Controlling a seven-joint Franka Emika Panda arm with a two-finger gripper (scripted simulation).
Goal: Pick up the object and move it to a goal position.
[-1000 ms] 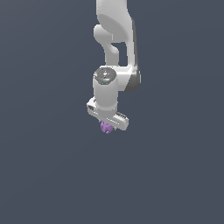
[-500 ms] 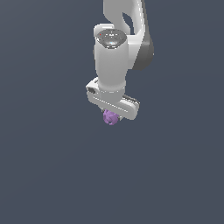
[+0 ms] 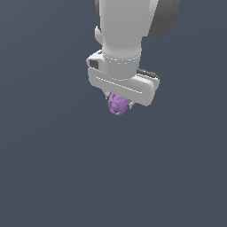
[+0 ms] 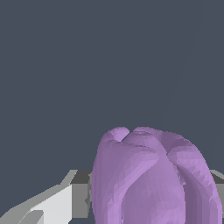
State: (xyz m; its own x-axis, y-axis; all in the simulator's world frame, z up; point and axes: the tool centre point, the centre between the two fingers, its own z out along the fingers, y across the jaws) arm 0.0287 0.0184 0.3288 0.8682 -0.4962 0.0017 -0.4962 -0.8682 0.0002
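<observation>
The object (image 3: 117, 104) is a small light-purple lumpy ball. It hangs just under the white gripper (image 3: 119, 100), held between the fingers, which are mostly hidden by the gripper's wide white body. The gripper is shut on it and carries it in the air, high above the dark grey floor. In the wrist view the object (image 4: 151, 179) fills the near part of the picture, with a grey-white finger (image 4: 61, 199) pressed against its side. No goal marker shows in either view.
The white arm (image 3: 126, 26) rises out of the exterior view's top. The plain dark grey floor (image 3: 53, 177) lies all around.
The arm with the object in its grip has risen and come closer to the exterior camera, so it looks much larger. The grip on the object is unchanged.
</observation>
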